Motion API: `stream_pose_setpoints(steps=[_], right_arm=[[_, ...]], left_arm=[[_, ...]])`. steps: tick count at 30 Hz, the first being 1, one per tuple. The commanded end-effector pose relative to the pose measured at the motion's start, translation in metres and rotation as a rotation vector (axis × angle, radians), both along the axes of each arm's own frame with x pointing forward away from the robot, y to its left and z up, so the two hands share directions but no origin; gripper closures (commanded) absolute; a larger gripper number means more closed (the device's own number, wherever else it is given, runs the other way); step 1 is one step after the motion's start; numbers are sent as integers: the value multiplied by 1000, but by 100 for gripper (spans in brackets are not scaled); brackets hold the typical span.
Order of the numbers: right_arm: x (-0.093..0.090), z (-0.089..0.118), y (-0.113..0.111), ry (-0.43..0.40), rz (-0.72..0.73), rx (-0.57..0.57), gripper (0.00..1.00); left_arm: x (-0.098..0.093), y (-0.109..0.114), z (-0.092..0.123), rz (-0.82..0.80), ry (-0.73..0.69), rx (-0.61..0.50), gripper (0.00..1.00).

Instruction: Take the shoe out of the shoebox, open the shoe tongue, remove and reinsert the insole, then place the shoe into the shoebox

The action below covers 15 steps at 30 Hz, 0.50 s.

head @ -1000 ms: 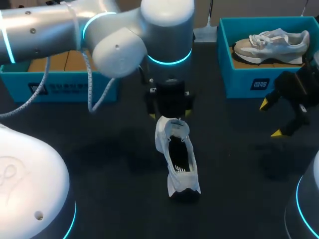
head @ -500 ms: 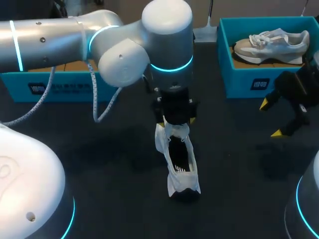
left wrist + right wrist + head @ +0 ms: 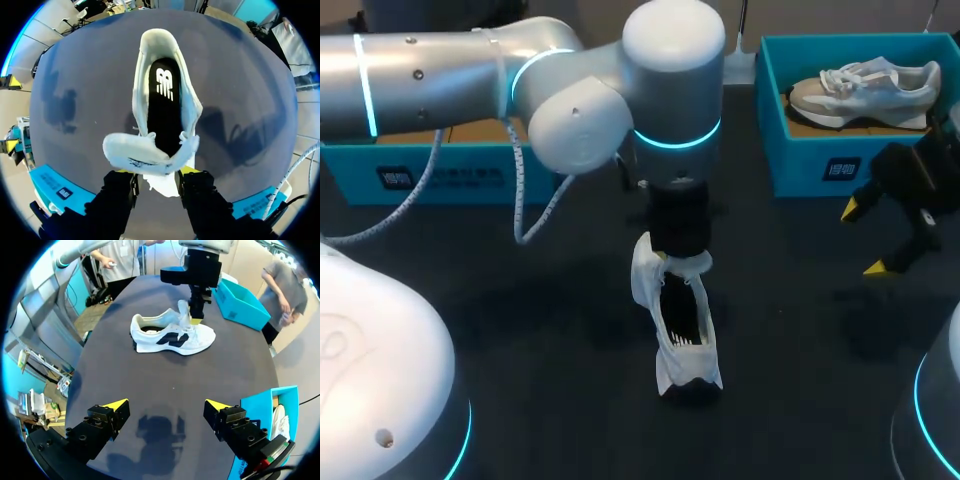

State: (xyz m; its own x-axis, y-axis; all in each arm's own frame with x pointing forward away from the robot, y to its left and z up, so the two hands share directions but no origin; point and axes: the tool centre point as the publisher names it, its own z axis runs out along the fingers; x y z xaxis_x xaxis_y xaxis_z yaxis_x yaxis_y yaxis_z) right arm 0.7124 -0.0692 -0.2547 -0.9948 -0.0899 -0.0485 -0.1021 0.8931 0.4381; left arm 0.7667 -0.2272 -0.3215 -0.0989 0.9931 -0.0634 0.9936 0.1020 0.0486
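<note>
**A:** While we work across from the left, what sits at ten o'clock on the desk [image 3: 570, 330]?

**B:** The left shoebox [image 3: 440, 175]. What shows of its inside is bare cardboard. Near the middle, running toward six o'clock, is the white sneaker [image 3: 682, 330], out of any box.

**A:** And the left fingers [image 3: 680, 250]?

**B:** They are at the sneaker's toe-ward end, by the tongue [image 3: 150, 154]. They stand apart. The tongue is folded up and lies across their yellow tips rather than pinched between them, so I'd say they grip nothing.

**A:** Further right?

**B:** At two o'clock the right shoebox [image 3: 820, 165] holds a second sneaker [image 3: 865, 88]. At three o'clock the right fingers [image 3: 888, 232] hang spread wide and empty, well apart from the white sneaker.

**A:** What could go wrong?

**B:** In my judgement, nothing pins the sneaker down, so a pull on the tongue could drag it or tip it over. If the left fingers close with the tongue only resting against them, they may close on nothing.

**A:** Which view tells what?

**B:** In the head view the left wrist hides where the fingers meet the tongue. Both it and the left wrist view look down the opening, where the black insole [image 3: 162, 107] lies flat inside. Only the right wrist view gives the sneaker side-on. It shows the sole flat on the desk and the tongue standing beside one yellow tip.
</note>
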Motion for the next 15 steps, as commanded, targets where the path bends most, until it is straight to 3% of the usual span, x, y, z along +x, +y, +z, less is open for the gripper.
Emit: stream_pose_setpoints(steps=[1, 6, 15], right_arm=[[0, 0, 0, 0, -1, -2, 0], [0, 0, 0, 0, -1, -2, 0], [0, 0, 0, 0, -1, -2, 0]], left_arm=[[-10, 5, -1, -10, -3, -8, 59], [-19, 5, -6, -32, 11, -2, 60], [-9, 8, 3, -51, 15, -14, 60]])
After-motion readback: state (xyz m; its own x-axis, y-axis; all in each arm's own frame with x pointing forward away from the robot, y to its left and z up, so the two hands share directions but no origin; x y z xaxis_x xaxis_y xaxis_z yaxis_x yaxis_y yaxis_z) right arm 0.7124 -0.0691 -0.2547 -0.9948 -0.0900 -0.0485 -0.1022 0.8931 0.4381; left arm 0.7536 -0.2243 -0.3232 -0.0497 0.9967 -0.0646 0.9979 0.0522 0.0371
